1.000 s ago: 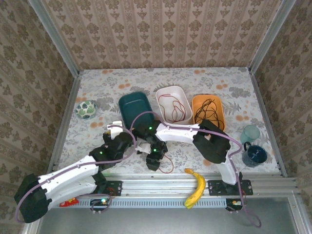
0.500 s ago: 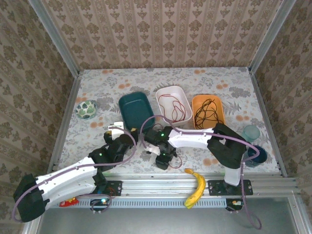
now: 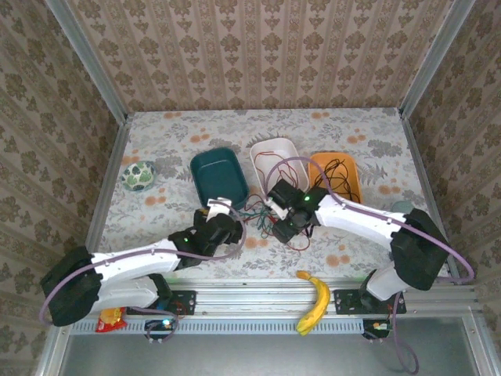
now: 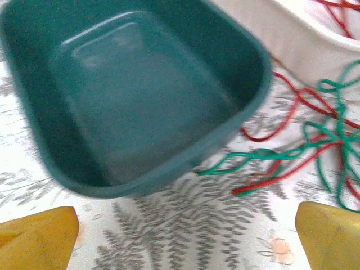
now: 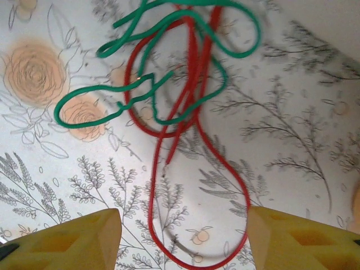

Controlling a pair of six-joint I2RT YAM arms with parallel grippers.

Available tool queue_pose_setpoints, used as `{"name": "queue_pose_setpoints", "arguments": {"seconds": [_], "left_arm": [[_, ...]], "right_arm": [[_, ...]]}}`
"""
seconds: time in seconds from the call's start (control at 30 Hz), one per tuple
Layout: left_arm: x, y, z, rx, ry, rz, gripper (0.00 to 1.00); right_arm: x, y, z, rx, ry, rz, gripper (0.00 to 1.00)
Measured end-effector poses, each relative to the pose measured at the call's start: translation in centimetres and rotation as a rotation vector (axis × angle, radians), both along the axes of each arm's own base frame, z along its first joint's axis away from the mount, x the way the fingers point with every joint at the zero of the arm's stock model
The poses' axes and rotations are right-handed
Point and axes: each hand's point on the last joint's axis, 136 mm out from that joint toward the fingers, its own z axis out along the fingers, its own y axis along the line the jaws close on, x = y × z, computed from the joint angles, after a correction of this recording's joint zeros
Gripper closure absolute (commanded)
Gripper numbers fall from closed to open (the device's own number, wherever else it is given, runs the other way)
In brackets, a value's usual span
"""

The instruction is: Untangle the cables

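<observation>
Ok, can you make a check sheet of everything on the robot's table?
Surface: flowery table.
Job's things: tangle of red and green cables on the table; red cable in the white tray; black cable in the orange tray.
Clutter: empty teal tray, banana, bowl.
Grippers: left gripper open beside the teal tray; right gripper open above the tangle.
Cables: purple hoses along both arms.
Surroundings: patterned walls, metal rail at the near edge.
</observation>
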Motion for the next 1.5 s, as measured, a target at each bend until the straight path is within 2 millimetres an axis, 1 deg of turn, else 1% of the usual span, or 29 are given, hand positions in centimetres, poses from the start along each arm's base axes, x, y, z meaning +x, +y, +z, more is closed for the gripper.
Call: {"name": "queue_pose_setpoints", "arguments": {"seconds": [0.03,0.1,0.23,0.37,0.43,0.47,0.57,0.6,0.67,0.73,0.77,0.83,0.93,1.0,1.03,1.1,1.23,1.27,1.3,1.37,1.43,1.5], "left_arm": [[0.0,-0.6,-0.1,-0.004,0.007,-0.022,0.0],[0.0,-1.9,-0.2,-0.003,0.021,-0.068,0.0],[0.1,-3.9,-0.5,0.003,0.041,-0.139,0.0],[0.4,-5.7,-0.8,0.01,0.054,-0.193,0.0],[0.5,-6.5,-1.0,0.013,0.059,-0.212,0.0],[0.6,-6.8,-1.2,0.015,0.062,-0.22,0.0],[0.8,-7.8,-1.7,0.026,0.072,-0.244,0.01],[0.9,-8.1,-1.9,0.027,0.074,-0.251,0.01],[1.0,-8.7,-2.2,0.029,0.079,-0.26,0.03],[1.3,-9.3,-2.8,0.038,0.084,-0.27,0.04],[1.4,-9.6,-3.1,0.043,0.088,-0.274,0.06],[1.6,-10.2,-3.7,0.056,0.096,-0.281,0.12],[1.9,-10.9,-4.8,0.075,0.109,-0.289,0.2],[1.9,-11.1,-5.7,0.087,0.122,-0.296,0.27],[1.9,-11.2,-6.1,0.09,0.128,-0.298,0.32],[1.9,-11.5,-6.5,0.088,0.133,-0.306,0.46],[1.9,-12.3,-6.8,0.072,0.132,-0.318,0.75],[1.9,-12.3,-6.9,0.071,0.133,-0.32,0.81],[1.9,-12.4,-7.0,0.073,0.132,-0.325,0.85],[1.9,-12.4,-7.1,0.071,0.131,-0.322,0.86],[1.9,-12.4,-7.1,0.072,0.131,-0.321,0.86],[1.9,-12.3,-7.1,0.072,0.13,-0.32,0.85]], "right_arm": [[0.1,-0.3,0.0,0.009,0.003,-0.016,0.4],[-0.4,-0.4,-0.7,0.022,0.041,-0.027,0.41],[-1.9,0.2,-2.6,0.044,0.134,-0.025,0.44],[-2.7,0.7,-4.6,0.052,0.211,-0.045,0.5],[-2.9,1.0,-5.1,0.067,0.233,-0.054,0.57],[-3.0,1.2,-5.3,0.076,0.242,-0.058,0.63],[-2.9,1.7,-5.6,0.107,0.262,-0.076,0.86],[-2.9,1.8,-5.7,0.121,0.266,-0.078,0.92],[-3.0,1.7,-6.0,0.142,0.284,-0.094,0.98],[-3.1,1.4,-5.9,0.175,0.298,-0.108,0.99],[-3.2,1.3,-5.5,0.2,0.304,-0.116,0.99],[-3.0,1.3,-3.9,0.277,0.296,-0.124,0.99],[-2.0,1.5,0.4,0.441,0.235,-0.137,0.97],[-0.7,1.3,3.9,0.563,0.167,-0.159,0.97],[-0.1,1.0,5.1,0.607,0.138,-0.177,0.97],[1.1,0.2,7.5,0.687,0.088,-0.221,0.98],[2.8,-1.1,10.9,0.786,0.015,-0.293,0.98],[3.2,-1.3,12.1,0.811,-0.01,-0.303,0.97],[3.6,-1.5,13.5,0.836,-0.041,-0.308,0.97],[4.3,-1.9,16.4,0.877,-0.106,-0.309,0.98],[4.8,-2.4,19.7,0.916,-0.19,-0.299,0.98],[5.3,-3.0,23.6,0.956,-0.298,-0.283,0.98]]}}
